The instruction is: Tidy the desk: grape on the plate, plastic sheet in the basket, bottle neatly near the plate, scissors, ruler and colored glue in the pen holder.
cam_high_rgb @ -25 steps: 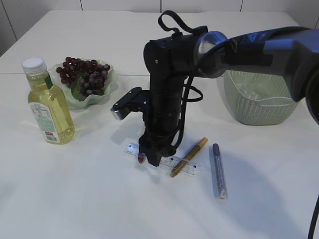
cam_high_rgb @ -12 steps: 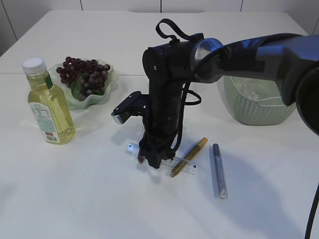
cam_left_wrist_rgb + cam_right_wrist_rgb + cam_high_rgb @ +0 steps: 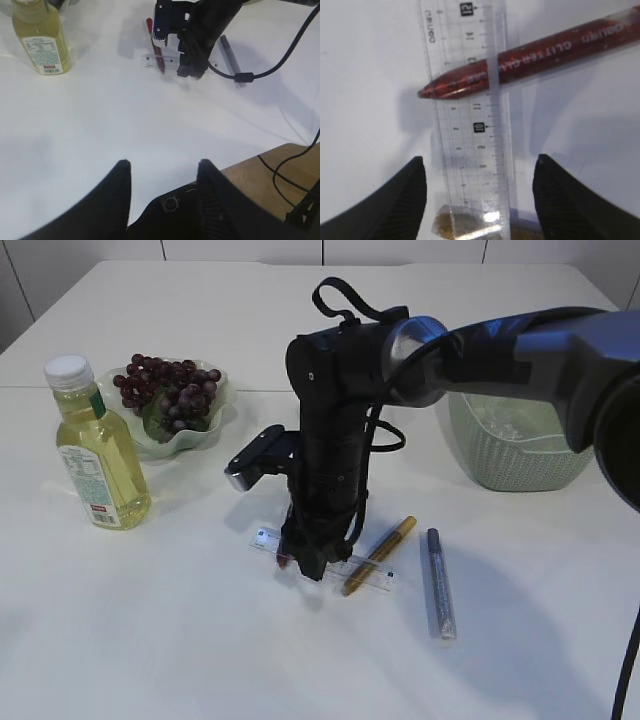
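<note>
- Surface [image 3: 200, 640]: plain white.
- Ruler [image 3: 470, 125]: clear, black numerals and ticks.
- Red glitter glue pen [image 3: 545, 50]: dark red, sparkly.
- Gold glue pen [image 3: 380, 555]; silver glitter pen [image 3: 438, 585].
- Bottle [image 3: 98, 455]: yellow liquid, white cap.
- Grapes [image 3: 170, 390]: dark purple; plate [image 3: 215, 425] pale green.
- Basket [image 3: 510, 450]: pale green, ribbed.

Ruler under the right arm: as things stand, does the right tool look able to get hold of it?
Probably yes. The right tool hangs open right above the clear ruler, one finger to each side. A red glitter glue pen lies crosswise under the ruler further along and a gold one near the fingers, which might complicate the lift.
</note>
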Available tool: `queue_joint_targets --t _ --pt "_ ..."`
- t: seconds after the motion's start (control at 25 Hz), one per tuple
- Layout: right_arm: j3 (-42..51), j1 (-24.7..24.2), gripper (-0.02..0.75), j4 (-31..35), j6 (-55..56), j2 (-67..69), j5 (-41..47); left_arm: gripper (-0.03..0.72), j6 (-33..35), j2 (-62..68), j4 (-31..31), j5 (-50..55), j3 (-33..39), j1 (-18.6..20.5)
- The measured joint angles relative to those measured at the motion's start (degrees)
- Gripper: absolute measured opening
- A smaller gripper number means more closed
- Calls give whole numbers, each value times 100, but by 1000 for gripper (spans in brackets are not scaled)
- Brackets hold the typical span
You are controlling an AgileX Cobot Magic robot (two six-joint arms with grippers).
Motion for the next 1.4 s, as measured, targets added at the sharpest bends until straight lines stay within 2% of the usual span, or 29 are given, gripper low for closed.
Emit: queue_joint_targets --t 0.8,0.92,1.12,1.4 --pt "0 0 521 21 0 101 94 319 -10 0 0 0 0 0" --pt "0 0 480 21 0 111 98 318 -10 0 0 0 0 0" --pt "-28 0 318 21 0 111 113 317 -10 0 0 0 0 0" --pt "-339 0 302 21 12 111 330 316 -10 0 0 0 0 0"
